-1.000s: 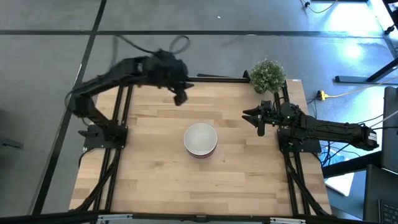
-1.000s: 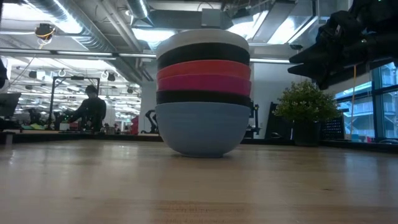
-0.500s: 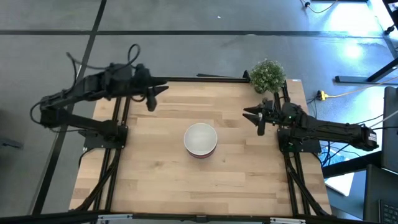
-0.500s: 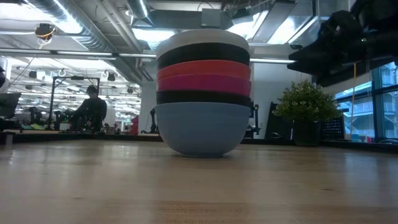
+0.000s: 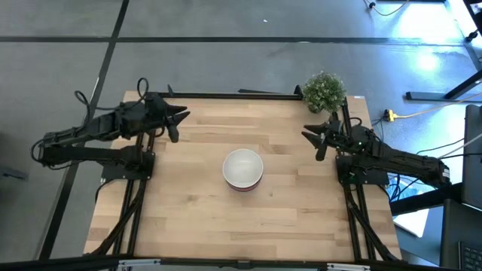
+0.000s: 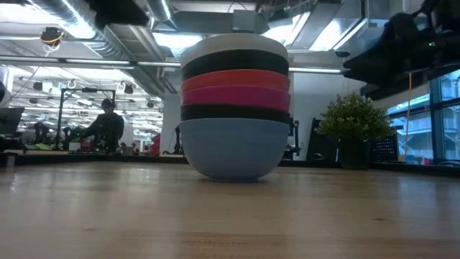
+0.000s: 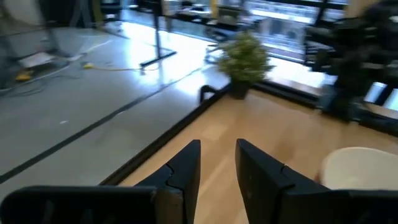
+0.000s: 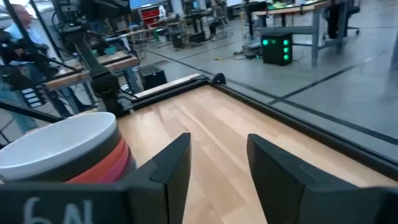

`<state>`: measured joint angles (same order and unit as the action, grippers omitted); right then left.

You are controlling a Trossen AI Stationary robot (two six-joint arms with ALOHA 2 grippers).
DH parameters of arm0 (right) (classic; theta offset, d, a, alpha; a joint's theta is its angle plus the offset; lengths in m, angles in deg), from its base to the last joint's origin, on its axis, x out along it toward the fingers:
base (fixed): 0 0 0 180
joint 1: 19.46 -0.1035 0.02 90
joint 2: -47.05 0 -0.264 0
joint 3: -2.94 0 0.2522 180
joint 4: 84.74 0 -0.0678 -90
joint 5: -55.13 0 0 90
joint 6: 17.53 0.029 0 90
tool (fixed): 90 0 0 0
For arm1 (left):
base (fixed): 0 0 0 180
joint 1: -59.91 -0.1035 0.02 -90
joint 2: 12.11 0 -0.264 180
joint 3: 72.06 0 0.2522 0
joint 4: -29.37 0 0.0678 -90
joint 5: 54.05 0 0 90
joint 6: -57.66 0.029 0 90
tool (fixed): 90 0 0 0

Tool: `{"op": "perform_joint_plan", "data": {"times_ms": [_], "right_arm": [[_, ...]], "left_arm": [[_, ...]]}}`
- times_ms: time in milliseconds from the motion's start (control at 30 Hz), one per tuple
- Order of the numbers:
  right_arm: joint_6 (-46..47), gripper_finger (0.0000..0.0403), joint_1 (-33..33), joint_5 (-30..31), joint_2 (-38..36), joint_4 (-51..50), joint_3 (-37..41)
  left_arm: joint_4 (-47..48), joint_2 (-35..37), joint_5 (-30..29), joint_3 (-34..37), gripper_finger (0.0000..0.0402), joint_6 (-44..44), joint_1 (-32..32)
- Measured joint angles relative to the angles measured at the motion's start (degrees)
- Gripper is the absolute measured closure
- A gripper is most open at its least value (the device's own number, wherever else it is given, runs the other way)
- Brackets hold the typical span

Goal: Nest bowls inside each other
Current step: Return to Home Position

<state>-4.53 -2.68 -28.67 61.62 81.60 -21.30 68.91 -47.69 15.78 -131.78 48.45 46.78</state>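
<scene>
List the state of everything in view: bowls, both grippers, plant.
Bowl stack: six nested, upright, mid-table.
White bowl: top, empty.
Upper black bowl: nested.
Red bowl: nested.
Pink bowl: nested.
Lower black bowl: nested.
Blue bowl: bottom, on table.
Left gripper: open, empty, near left edge.
Right gripper: open, empty, near right edge.
Plant: upright, far right corner.

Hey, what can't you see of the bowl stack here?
High view: the white bowl all but hides the bowls beneath it.
Right wrist view: the right tool hides the stack's lower bowls.
Left wrist view: the edge cuts off the stack.
Low view: the bowls' walls hide their insides.
</scene>
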Motion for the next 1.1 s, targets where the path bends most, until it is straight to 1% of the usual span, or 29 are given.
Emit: {"op": "perform_joint_plan", "data": {"times_ms": [100, 267, 433, 533, 600, 700, 933, 1100], "right_arm": [[0.0, 0.0244, 0.0, 0.8, -3.8, -4.1, 0.0], [0.0, 0.0244, 0.0, 1.5, -10.0, -8.7, 0.0], [0.0, 0.0244, 0.0, 3.2, -14.6, -13.2, 0.0], [0.0, 0.0244, 0.0, 5.3, -14.3, -13.9, 0.1], [0.2, 0.0244, 0.0, 5.4, -14.5, -13.9, 0.5], [1.2, 0.0244, 0.0, 6.1, -14.5, -15.8, 0.7], [1.2, 0.0244, 0.0, 9.2, -14.5, -15.9, 0.7], [1.3, 0.0244, 0.0, 9.4, -14.5, -16.7, 0.7]], "left_arm": [[-0.4, 3.0, -3.2, 4.5, 0.0306, -2.1, 0.0], [-4.7, 6.8, -2.8, 11.9, 0.0306, -2.5, 0.0], [-5.6, 10.1, -2.8, 18.7, 0.0306, -3.1, -1.2], [-5.7, 12.5, -2.6, 22.2, 0.0306, -4.4, -2.0], [-5.8, 14.3, -1.9, 24.0, 0.0306, -5.3, -2.6], [-5.8, 17.2, -0.5, 26.3, 0.0306, -5.6, -3.5], [-5.8, 23.6, -0.3, 31.3, 0.0306, -5.7, -6.6], [-5.8, 26.6, 0.1, 35.4, 0.0306, -7.0, -9.0]]}}
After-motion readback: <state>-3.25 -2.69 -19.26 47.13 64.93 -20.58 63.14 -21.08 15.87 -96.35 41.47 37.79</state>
